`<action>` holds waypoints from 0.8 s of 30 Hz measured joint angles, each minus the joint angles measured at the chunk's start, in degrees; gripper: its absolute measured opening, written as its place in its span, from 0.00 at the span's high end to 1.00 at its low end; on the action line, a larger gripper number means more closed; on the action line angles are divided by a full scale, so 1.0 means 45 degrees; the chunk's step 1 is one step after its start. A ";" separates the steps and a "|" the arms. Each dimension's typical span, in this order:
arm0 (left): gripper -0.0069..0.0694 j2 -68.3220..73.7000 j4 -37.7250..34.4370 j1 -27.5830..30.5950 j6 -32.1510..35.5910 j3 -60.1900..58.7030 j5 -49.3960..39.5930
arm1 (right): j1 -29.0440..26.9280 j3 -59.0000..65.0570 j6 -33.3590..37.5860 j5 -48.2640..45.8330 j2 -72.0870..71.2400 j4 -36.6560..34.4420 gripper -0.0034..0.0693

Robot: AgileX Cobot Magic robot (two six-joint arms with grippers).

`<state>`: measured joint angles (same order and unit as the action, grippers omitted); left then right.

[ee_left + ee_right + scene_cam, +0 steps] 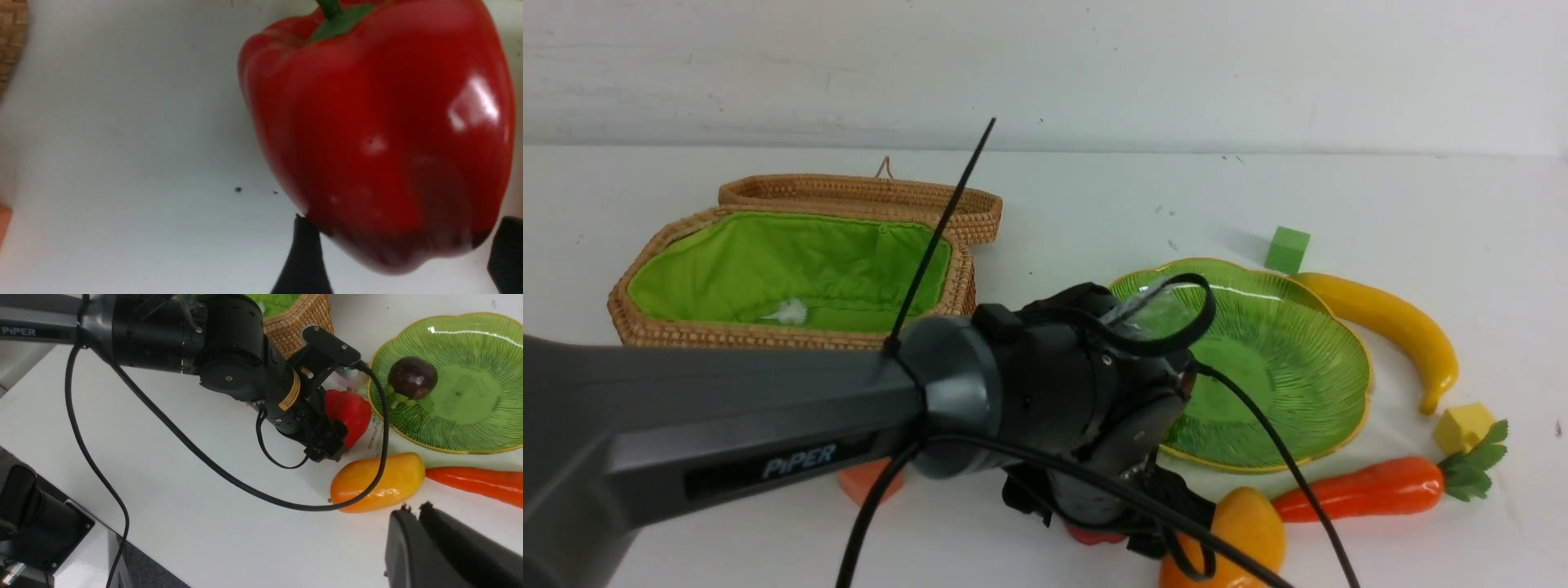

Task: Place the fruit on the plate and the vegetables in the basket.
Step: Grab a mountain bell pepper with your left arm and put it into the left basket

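Observation:
A glossy red bell pepper (380, 134) lies on the table between the basket and the plate. My left gripper (403, 220) is closing on it, one finger on each side. The wicker basket (792, 335) stands with its lid back, showing its green lining. On the green plate (1282, 359) sits the dark-purple mangosteen (412, 377). The mango (378, 482) and the carrot (1364, 487) lie in front of the plate, and the banana (1388, 318) lies to its right. My right gripper (416, 507) is shut and empty, held up high, away from the things.
A green cube (1288, 249) sits behind the plate, a yellow cube (1462, 426) by the carrot's leaves, and an orange cube (870, 482) under my left arm. The left arm's cable hangs over the mango.

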<state>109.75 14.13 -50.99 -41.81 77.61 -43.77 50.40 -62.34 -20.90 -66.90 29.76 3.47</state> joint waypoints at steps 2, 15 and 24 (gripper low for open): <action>0.22 0.0023 0.0011 0.0000 0.0000 0.0000 0.0110 | 0.0000 0.0000 0.0052 0.0000 0.0000 0.0000 0.89; 0.39 0.0043 -0.0133 0.0000 0.0000 0.0000 0.0031 | 0.0000 0.0000 0.0301 0.0000 0.0000 -0.0015 0.89; 0.40 -0.0779 -0.0916 0.0000 0.0000 0.0066 -0.1463 | 0.0000 0.0000 0.0322 0.0000 0.0000 -0.0038 0.89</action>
<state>106.25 10.01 -50.99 -41.81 77.90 -50.35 50.40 -62.34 -19.45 -66.90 29.76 3.30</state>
